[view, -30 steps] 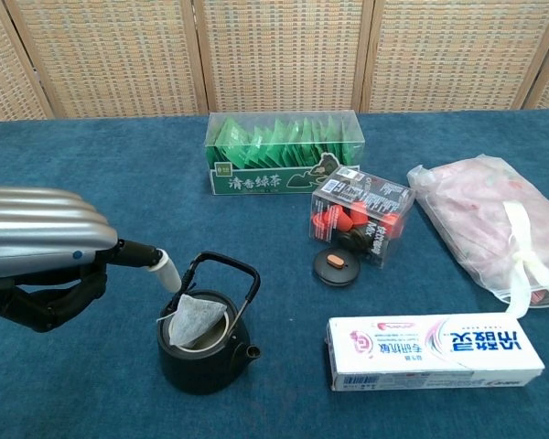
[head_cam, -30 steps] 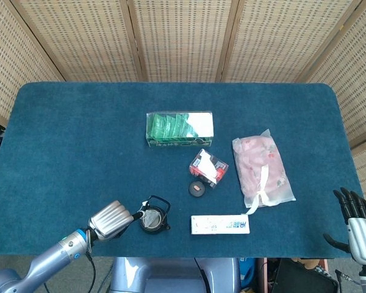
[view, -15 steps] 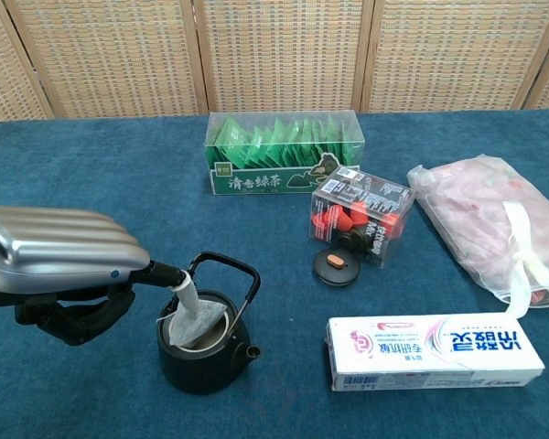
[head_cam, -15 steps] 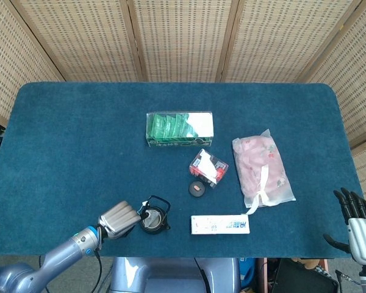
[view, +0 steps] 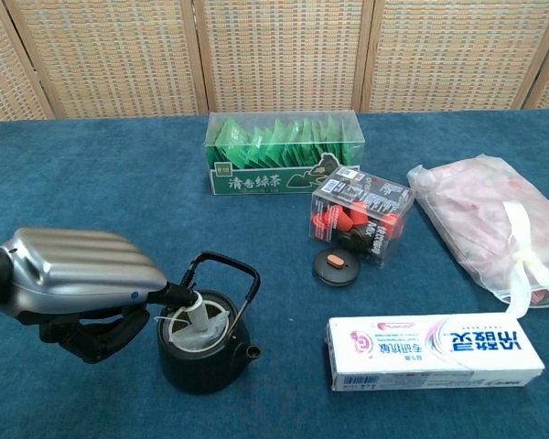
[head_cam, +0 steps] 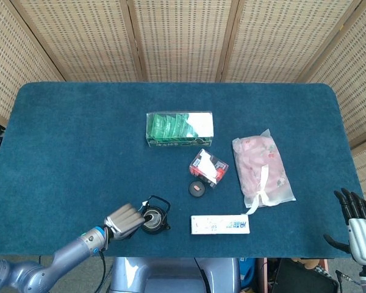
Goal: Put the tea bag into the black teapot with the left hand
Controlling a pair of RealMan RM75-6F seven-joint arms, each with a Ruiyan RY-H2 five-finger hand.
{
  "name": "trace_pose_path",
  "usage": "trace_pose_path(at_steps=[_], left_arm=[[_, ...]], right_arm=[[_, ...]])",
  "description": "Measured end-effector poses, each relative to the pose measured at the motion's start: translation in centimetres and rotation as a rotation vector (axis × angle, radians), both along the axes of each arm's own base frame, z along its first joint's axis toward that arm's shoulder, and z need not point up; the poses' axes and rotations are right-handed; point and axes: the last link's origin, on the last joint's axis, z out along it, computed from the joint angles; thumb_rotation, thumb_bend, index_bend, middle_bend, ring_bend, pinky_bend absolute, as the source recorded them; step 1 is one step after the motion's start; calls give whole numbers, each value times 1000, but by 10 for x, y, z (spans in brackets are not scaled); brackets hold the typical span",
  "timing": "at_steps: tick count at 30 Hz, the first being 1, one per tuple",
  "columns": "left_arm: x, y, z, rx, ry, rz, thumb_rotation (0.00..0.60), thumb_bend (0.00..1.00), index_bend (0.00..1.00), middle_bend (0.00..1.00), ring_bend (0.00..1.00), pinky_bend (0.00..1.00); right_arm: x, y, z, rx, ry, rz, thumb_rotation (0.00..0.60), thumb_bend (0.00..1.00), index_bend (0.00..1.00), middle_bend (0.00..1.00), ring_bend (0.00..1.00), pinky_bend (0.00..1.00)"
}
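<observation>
The black teapot [view: 206,366] stands near the table's front edge, its wire handle raised, and shows in the head view as a small round pot [head_cam: 154,221]. A white tea bag [view: 190,335] lies crumpled in its open mouth. My left hand [view: 82,279] hovers just left of the pot, one white-tipped finger reaching into the mouth and pressing the bag down, the thumb outside the pot. From above, the left hand [head_cam: 124,219] touches the pot's left side. My right hand [head_cam: 354,221] hangs off the table's front right corner, fingers spread and holding nothing.
Behind the pot stands a clear box of green tea bags [view: 279,154]. A clear box of red and black pieces [view: 361,215] and a round black lid [view: 337,266] lie to the right. A white toothpaste box [view: 435,353] and a pink bagged bundle [view: 489,224] lie further right.
My left hand has moved right and down to the teapot. The tea bag has sunk from lying across the rim to deeper inside the mouth. The right hand has not moved.
</observation>
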Motion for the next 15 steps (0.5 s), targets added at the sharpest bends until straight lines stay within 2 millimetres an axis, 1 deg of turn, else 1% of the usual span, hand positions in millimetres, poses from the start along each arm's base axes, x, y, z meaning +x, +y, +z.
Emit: trace_pose_path(at_steps=[4,9,15], left_arm=[[3,1,3,20,-21,6,600,1000,193,892,853,759],[5,3,13,48,-56,14,600,1000,193,892,853,759],[3,1,11,31,-51,14,600,1000,193,892,853,759]], right_arm=[[0,1,1,-2,-1,-2,600,0,68,113,29,142],[0,0,1,-3,-2,-1,600,0,68,113,29,142],[0,1,0,-2,-2,-1,600,0,68,113,29,142]])
